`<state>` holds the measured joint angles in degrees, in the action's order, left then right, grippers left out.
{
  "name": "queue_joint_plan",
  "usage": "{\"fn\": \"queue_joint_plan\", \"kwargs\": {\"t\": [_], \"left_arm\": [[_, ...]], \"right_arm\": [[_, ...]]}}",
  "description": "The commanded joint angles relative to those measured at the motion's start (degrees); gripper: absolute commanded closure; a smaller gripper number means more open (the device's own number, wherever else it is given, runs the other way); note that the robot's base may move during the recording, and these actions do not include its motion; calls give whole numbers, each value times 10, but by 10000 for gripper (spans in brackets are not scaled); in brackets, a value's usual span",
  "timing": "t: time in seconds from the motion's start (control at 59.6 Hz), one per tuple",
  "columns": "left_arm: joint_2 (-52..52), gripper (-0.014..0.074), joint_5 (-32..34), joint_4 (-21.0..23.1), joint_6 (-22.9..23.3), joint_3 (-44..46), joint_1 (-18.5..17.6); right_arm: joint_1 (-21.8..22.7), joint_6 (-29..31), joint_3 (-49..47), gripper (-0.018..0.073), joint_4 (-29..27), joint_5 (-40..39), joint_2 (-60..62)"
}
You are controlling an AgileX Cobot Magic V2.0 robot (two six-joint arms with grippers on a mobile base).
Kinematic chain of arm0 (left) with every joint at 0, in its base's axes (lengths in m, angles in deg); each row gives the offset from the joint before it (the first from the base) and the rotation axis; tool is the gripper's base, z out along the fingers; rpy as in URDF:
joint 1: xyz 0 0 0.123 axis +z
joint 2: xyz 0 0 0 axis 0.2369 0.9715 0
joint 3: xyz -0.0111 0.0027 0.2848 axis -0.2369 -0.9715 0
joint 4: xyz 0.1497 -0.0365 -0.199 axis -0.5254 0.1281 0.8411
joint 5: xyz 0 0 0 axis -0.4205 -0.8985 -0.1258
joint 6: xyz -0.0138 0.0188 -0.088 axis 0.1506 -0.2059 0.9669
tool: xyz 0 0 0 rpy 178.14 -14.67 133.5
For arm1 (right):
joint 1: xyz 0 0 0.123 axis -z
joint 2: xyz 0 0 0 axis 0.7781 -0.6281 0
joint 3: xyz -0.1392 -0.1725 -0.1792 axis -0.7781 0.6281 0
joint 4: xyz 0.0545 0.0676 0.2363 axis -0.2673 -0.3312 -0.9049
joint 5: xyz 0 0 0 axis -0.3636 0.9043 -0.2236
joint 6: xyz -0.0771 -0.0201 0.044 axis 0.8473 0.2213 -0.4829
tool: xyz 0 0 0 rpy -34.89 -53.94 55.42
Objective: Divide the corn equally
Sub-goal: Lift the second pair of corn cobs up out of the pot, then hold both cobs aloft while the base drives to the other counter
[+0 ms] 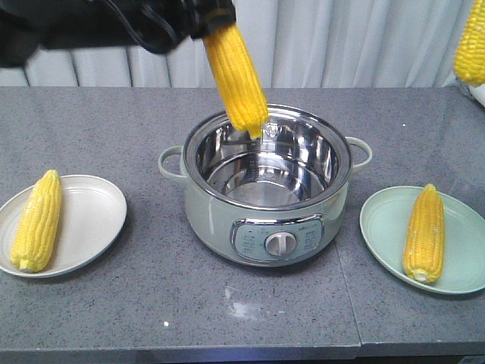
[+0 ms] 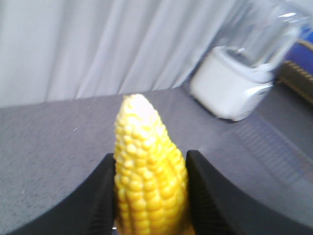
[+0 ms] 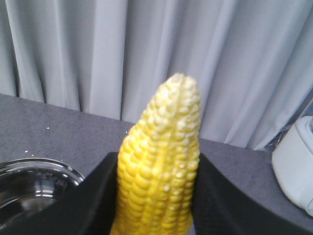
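Four yellow corn cobs show. One cob (image 1: 38,221) lies on the white plate (image 1: 91,216) at the left. Another cob (image 1: 424,233) lies on the pale green plate (image 1: 383,220) at the right. My left gripper (image 1: 204,19) (image 2: 150,161) is shut on a third cob (image 1: 236,76) (image 2: 146,147), which hangs tilted with its tip over the rim of the steel pot (image 1: 212,212). At the top right edge a fourth cob (image 1: 471,45) (image 3: 166,127) is held high in the air, and my right gripper (image 3: 157,161) is shut on it. The pot's inside looks empty.
The pot stands mid-table between the two plates, its handles pointing left and right. A white appliance (image 2: 234,93) (image 3: 296,171) sits at the table's far right. A grey curtain hangs behind the table. The table's front edge runs along the bottom of the front view.
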<state>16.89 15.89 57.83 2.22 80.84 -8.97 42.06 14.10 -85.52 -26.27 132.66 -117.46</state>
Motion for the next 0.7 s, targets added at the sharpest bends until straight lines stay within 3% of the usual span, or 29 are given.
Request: {"fn": "queue_joint_plan", "kwargs": {"t": [0.0,0.184,0.335,0.47,0.688], "left_arm": [[-84,604,-30,-4,3,19,-3],[-169,604,-170,-74,22,19,-3],[-207,604,-241,-126,29,19,-3],[-215,604,-289,-145,39,19,-3],[-215,603,-320,-146,38,19,-3]], "right_arm": [[5,2,-15,564,-32,-18,11],[5,70,-15,564,-167,48,11],[5,131,-15,564,-266,101,11],[5,139,-15,564,-305,117,11],[5,139,-15,564,-311,154,11]]}}
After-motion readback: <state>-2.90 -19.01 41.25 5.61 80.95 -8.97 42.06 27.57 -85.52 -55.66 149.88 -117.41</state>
